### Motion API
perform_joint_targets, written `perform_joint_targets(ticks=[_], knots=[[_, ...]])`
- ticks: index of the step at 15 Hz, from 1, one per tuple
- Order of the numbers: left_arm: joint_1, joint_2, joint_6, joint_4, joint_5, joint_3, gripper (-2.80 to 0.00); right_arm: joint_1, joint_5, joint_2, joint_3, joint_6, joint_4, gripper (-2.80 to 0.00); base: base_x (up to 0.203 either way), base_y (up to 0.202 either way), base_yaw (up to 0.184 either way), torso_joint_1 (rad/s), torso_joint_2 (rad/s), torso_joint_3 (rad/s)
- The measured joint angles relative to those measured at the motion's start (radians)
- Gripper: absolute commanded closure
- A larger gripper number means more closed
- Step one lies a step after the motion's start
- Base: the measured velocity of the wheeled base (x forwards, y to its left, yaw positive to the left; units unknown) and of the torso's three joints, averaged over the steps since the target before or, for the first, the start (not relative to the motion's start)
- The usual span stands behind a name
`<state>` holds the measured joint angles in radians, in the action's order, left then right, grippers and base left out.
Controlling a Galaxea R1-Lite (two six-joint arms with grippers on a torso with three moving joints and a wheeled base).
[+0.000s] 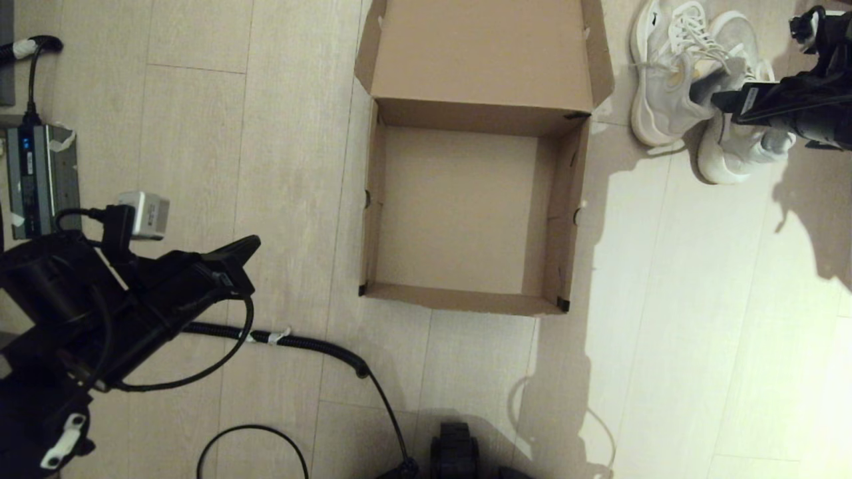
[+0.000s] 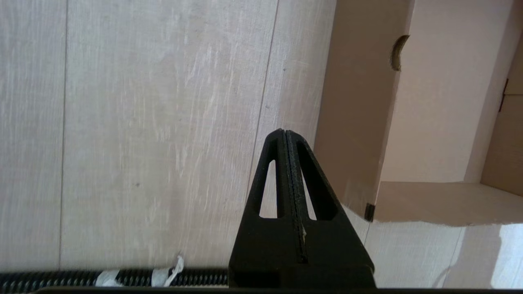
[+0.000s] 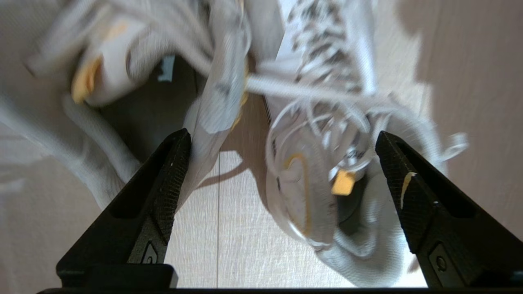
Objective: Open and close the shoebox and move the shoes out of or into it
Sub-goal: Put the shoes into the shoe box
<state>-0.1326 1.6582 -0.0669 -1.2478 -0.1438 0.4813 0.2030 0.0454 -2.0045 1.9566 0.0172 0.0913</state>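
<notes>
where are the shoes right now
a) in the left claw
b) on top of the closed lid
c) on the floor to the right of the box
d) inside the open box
c: the shoes sit on the floor right of the open, empty box, with the open right claw over them; the shut left claw is on the box's other side.

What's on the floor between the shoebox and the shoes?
Nothing: the head view shows bare floor between the open shoebox and the shoes, only shadow and light falling across it.
</notes>
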Motion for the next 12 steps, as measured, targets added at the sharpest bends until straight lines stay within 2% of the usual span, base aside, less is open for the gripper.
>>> perform_joint_targets(ticks=[4, 6, 12], knots=[[0.005, -0.015, -0.003, 0.000, 0.000, -0.026, 0.00, -0.024, 0.000, -0.024, 0.000, -0.008, 0.000, -2.80, 0.000, 0.000, 0.000, 0.000, 0.00, 0.000], [0.006, -0.018, -0.003, 0.000, 0.000, -0.027, 0.00, -0.026, 0.000, -0.029, 0.000, -0.041, -0.003, -2.80, 0.000, 0.000, 0.000, 0.000, 0.00, 0.000], [0.010, -0.030, -0.003, 0.000, 0.000, -0.030, 0.00, -0.024, 0.009, -0.012, 0.000, -0.091, -0.120, -2.80, 0.000, 0.000, 0.000, 0.000, 0.00, 0.000]])
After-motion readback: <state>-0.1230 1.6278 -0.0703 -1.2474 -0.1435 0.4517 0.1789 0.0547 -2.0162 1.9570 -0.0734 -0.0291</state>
